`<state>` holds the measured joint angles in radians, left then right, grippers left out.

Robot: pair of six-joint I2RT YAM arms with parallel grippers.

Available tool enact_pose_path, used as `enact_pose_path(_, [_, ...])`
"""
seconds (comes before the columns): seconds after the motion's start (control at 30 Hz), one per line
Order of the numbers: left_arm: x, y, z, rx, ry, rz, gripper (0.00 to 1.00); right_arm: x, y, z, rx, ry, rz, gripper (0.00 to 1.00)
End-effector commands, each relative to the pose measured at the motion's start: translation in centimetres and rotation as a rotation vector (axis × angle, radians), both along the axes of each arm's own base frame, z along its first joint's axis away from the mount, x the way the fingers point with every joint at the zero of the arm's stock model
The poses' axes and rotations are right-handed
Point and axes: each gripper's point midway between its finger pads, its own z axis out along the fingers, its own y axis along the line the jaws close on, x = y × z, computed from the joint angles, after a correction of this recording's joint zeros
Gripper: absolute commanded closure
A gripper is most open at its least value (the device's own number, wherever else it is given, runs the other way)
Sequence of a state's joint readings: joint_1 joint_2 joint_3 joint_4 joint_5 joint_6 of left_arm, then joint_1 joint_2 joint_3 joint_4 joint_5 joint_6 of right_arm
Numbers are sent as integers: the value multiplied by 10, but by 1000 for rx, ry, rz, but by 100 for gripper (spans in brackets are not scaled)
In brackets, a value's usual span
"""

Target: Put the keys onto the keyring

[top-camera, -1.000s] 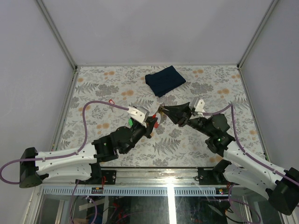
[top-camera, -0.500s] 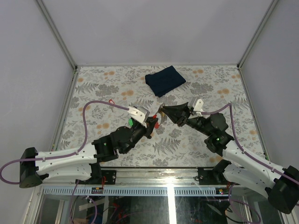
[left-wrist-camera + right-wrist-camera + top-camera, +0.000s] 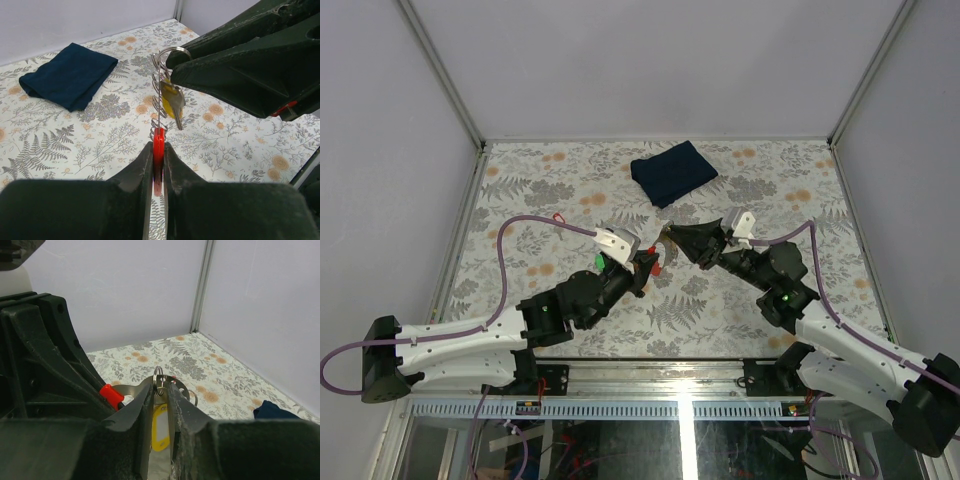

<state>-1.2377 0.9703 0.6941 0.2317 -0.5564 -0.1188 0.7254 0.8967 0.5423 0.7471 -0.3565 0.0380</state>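
The keyring was off the table, strung between the two tools. The left gripper had its fingers pressed together on the red tag at the lower end. The right gripper, coming in from above and opposite, was pinched shut on the small ring at the upper end. Well beyond the left gripper's tips, off to their left, lay the dark blue cloth. Just under the right gripper's fingers hung the yellow-headed key, apparently already on the ring; no green-headed key could be picked out with any certainty. The whole thing looked very light. Its thin wire would likely flex and twist, and the bare metal slip, so the flat, stiff tag seemed the surest hold. The tag showed only its edge, and no writing or brand could be read anywhere.
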Motion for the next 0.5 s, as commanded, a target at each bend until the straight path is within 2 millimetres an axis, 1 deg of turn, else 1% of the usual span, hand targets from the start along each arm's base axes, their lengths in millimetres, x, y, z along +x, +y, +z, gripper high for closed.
enact_pose_path(0.0, [1, -3, 37, -125, -34, -4, 100, 5, -4, 17, 42, -59, -34, 78])
enact_pose_path(0.3, [0, -3, 38, -128, -36, -7, 100, 6, -4, 16, 41, -60, -37, 84])
enact_pose_path(0.47, [0, -5, 37, -126, -35, -14, 100, 5, -5, 18, 46, -62, -36, 91])
